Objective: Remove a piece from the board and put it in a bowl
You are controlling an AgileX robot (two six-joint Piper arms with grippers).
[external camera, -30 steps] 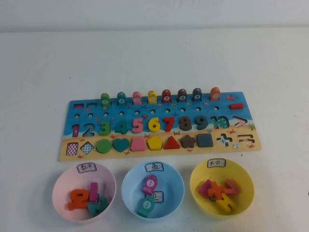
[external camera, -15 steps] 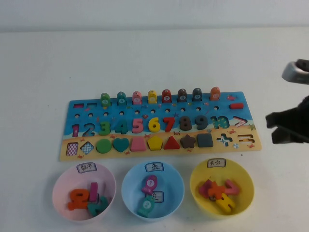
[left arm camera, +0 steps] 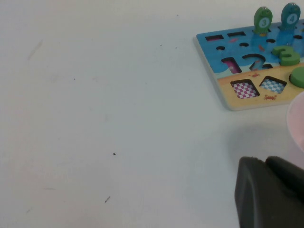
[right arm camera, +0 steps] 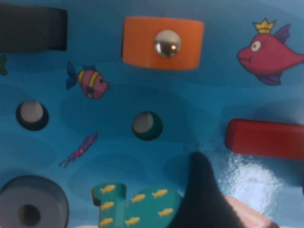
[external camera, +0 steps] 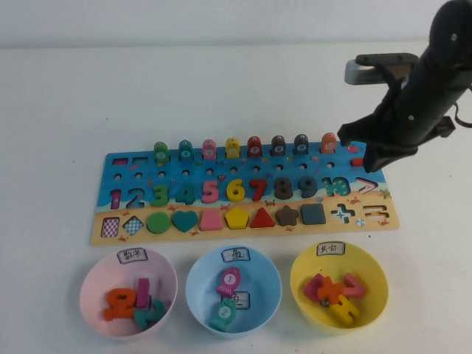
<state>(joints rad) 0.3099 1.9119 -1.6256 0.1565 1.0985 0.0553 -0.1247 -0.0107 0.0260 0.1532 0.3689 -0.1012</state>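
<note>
The right arm is now reaching in over the far right end of the board (external camera: pixel 243 188). A second ago it was out of the high view altogether, and half a second ago only its dark gripper was showing at the right edge, off the board. The right gripper (external camera: pixel 359 153) is hanging above the board's top right corner, its fingers pressed together and gripping nothing.

The piece (external camera: pixel 361 161), the small red bar, is lying in its place on the board near that corner, unmoved since the earlier pictures. In the high view the gripper is partly covering it. In the right wrist view the red bar (right arm camera: pixel 265 138) is lying flat on the blue surface, with a dark fingertip (right arm camera: pixel 202 194) near it but apart from it (whether that tip is touching the board cannot be told). An orange peg (right arm camera: pixel 163 42) is standing close by.

The bowl (external camera: pixel 338 286), yellow with a white label on its rim, is sitting in front of the board's right end, holding pink, orange and yellow pieces as before.

The left gripper (left arm camera: pixel 270 194) is showing only as a dark shape in the left wrist view, low over the table (left arm camera: pixel 104 118) beside the board's left end, and its fingers are shut together on nothing.
</note>
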